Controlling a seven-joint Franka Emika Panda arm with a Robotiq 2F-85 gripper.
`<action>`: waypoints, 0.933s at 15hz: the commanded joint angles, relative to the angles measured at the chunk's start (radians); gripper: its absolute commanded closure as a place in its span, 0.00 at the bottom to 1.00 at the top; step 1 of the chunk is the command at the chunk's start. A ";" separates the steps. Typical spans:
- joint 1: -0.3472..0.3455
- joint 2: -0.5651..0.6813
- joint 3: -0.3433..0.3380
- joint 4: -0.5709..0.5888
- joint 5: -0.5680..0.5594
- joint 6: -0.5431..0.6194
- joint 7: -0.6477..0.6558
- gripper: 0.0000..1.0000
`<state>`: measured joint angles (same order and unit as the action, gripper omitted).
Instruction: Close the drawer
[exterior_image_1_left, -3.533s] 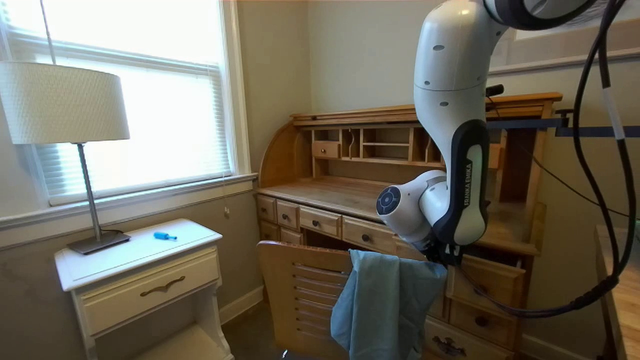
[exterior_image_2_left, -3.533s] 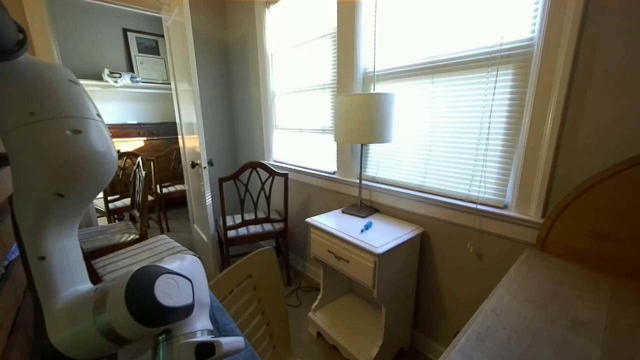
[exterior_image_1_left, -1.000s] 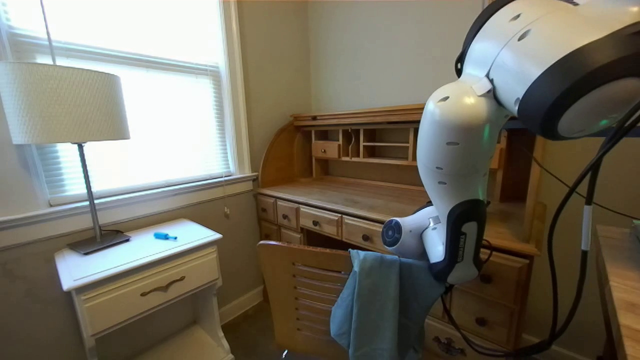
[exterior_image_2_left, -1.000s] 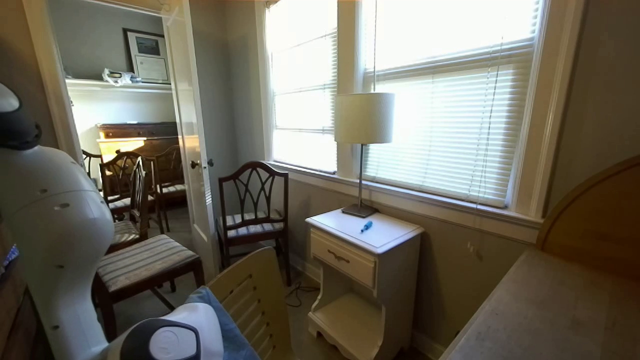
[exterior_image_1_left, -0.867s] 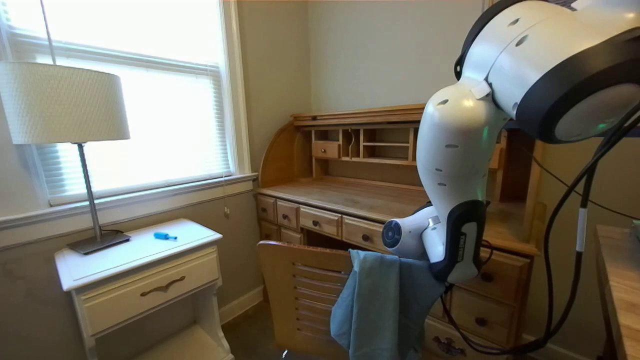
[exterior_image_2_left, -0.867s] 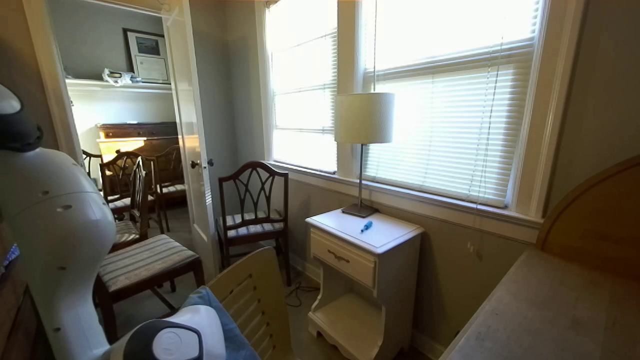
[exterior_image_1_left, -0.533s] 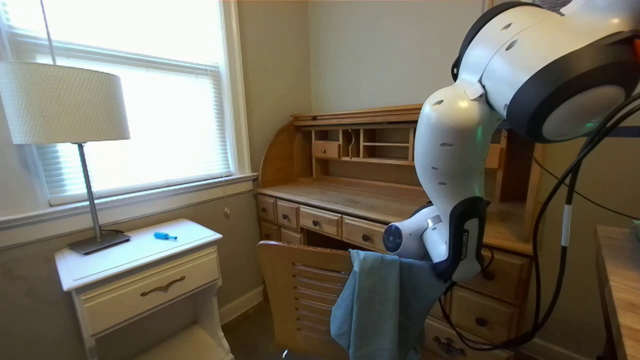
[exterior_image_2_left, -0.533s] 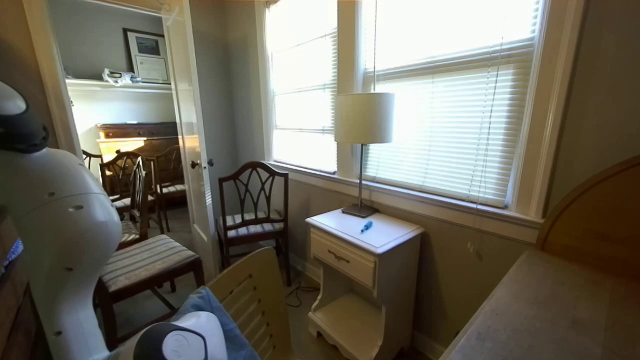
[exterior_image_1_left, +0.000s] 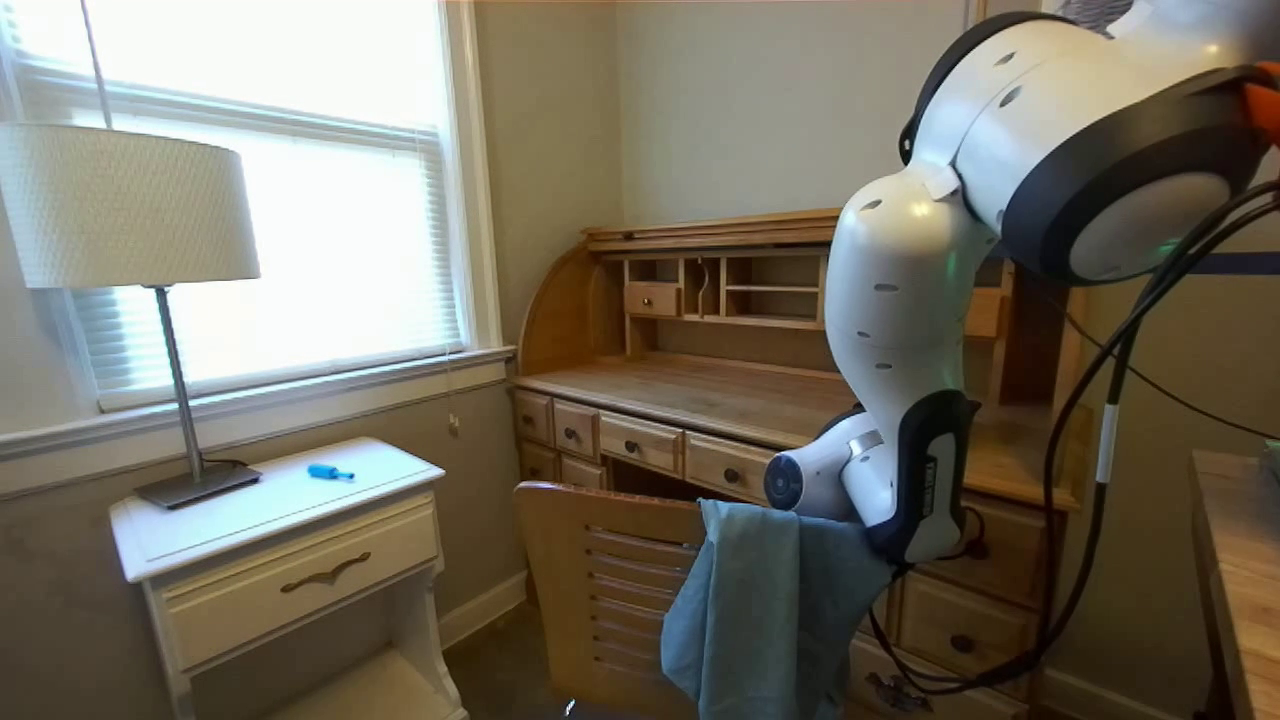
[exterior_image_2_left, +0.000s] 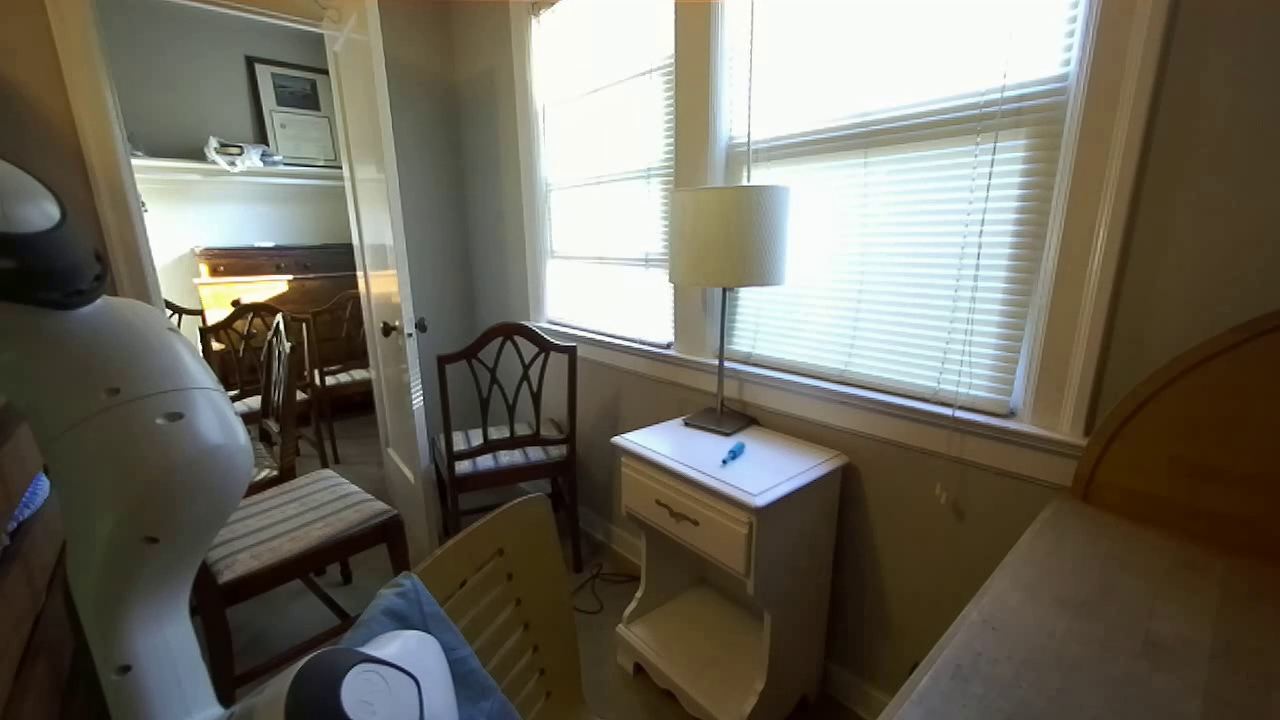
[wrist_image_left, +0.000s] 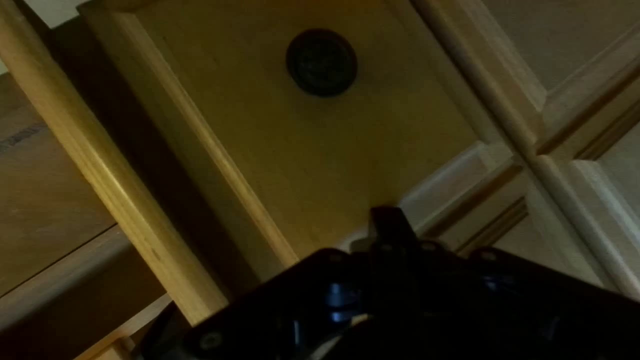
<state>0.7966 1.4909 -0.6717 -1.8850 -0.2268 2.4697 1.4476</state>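
The drawer (exterior_image_1_left: 1012, 562) is the top right honey-oak drawer of the roll-top desk. In an exterior view its front looks about level with the drawer below it, partly covered by my arm. In the wrist view the drawer (wrist_image_left: 320, 150) fills the middle, with a dark round knob (wrist_image_left: 321, 62). A dark strip of shadow lies between it and the desktop edge. My gripper (wrist_image_left: 386, 215) has its fingertips together at the drawer front's lower part, apart from the knob; I cannot tell whether it touches. In the exterior views the fingers are hidden or out of frame.
A wooden chair (exterior_image_1_left: 615, 590) with a blue cloth (exterior_image_1_left: 765, 600) over its back stands right beside my arm. My black cables (exterior_image_1_left: 1090, 510) hang by the desk's right end. A white nightstand (exterior_image_1_left: 300, 580) with a lamp stands at left. Another wooden tabletop (exterior_image_1_left: 1240, 540) is at right.
Some seconds ago the drawer stuck out with a dark gap above its front; now it sits pushed in. The arm has come lower and, in the last second, shifted slightly left in an exterior view.
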 joint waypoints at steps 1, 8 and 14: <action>-0.026 -0.004 0.033 -0.007 -0.004 -0.139 0.016 1.00; -0.090 -0.155 0.090 -0.065 -0.090 -0.112 -0.250 1.00; -0.121 -0.319 0.070 -0.190 -0.072 -0.107 -0.252 1.00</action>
<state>0.7040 1.2996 -0.6065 -1.9768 -0.2711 2.3437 1.1959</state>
